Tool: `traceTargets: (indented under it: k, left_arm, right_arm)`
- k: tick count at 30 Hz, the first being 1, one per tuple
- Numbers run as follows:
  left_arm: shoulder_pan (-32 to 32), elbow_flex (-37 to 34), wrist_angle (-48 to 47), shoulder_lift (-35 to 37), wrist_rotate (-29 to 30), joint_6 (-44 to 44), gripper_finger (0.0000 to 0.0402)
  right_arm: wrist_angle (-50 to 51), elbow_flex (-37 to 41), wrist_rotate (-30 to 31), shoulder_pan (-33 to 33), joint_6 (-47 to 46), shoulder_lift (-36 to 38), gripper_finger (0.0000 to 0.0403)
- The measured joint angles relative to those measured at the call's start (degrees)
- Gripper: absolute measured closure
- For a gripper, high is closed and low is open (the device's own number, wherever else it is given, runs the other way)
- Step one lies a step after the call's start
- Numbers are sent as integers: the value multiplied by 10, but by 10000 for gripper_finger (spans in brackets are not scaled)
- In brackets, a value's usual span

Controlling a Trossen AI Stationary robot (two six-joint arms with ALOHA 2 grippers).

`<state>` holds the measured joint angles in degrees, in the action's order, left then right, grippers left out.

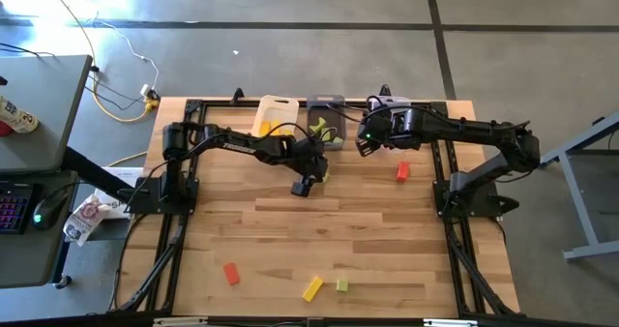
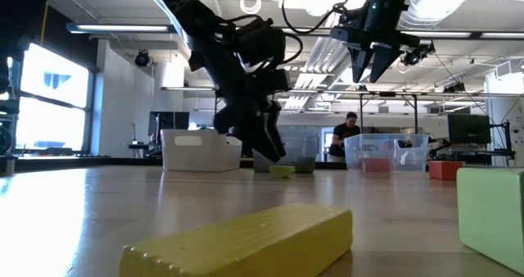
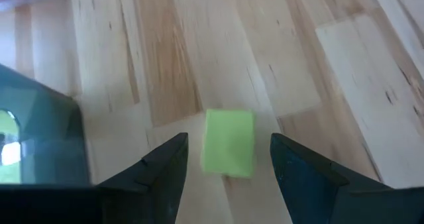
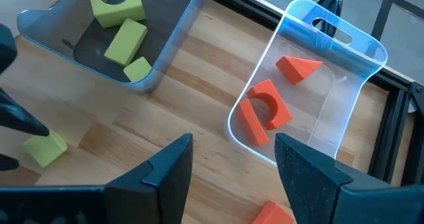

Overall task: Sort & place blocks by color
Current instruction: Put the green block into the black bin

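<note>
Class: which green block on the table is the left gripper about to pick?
The green block between the open left gripper fingers, beside the grey bin.

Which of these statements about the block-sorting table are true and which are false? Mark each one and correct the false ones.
1. The left hand is open, with a light green block on the wood between its fingers. True.
2. The clear bin holds yellow blocks. False: the blocks in it are red.
3. The grey bin holds green blocks. True.
4. The right hand is shut on a red block. False: it is open and holds nothing.
5. A red block, a yellow block and a small green block lie loose near the table's front edge. True.
6. The white bin lies tipped over on the floor. False: it stands on the table.
</note>
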<state>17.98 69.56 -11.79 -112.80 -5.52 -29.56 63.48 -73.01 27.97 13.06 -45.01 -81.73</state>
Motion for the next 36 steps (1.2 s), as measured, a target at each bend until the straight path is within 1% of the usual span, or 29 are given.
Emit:
traceTargets:
  k: [6,11,21,25,36]
  left_arm:
    - [0,0,18,-22,17,4,200]
    - [3,1,20,-27,17,2,200]
    - [7,1,17,-26,2,7,200]
    - [7,2,15,-35,9,5,200]
    - [2,2,13,-47,-5,17,205]
  right_arm:
    - [-3,0,-8,0,0,0,201]
    - [-4,0,-11,0,0,0,201]
    - [-8,0,-14,0,0,0,201]
    - [-8,0,-20,-1,0,0,201]
    - [-11,0,-19,-28,0,0,201]
